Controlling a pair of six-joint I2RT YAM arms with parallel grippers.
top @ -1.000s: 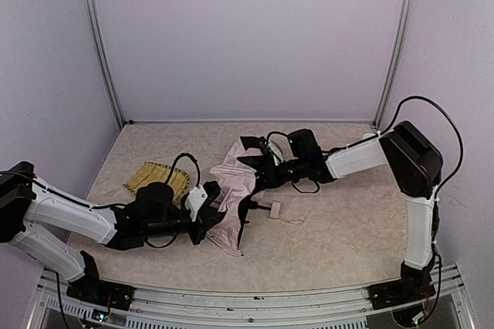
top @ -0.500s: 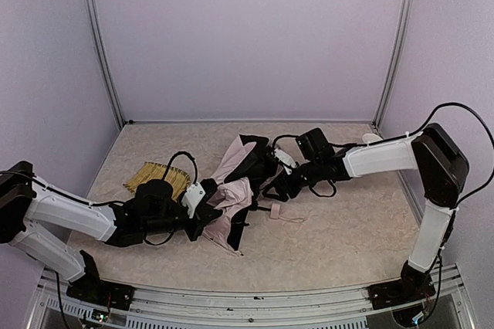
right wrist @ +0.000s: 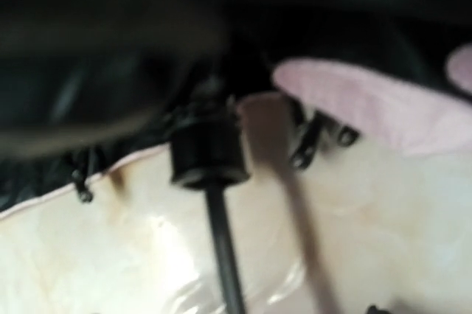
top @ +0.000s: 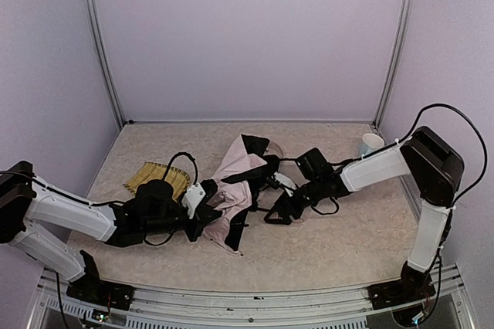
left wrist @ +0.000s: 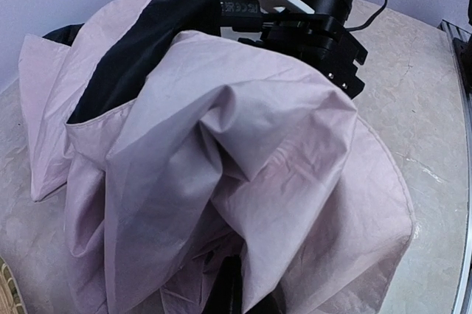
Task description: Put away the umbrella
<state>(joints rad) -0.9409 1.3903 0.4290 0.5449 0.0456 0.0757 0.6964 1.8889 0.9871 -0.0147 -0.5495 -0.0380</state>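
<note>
Umbrella (top: 231, 182) — pinched in left fingers (top: 207, 221).

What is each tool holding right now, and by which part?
The left tool grips the umbrella by canopy fabric at its near-left edge. The right tool, jaws apart beside the shaft, seems to hold nothing.

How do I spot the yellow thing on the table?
Look at the table's left side, just behind the left arm. A flat woven tray lies there, left of the crumpled pink umbrella. It is the only yellow, striped thing.
</note>
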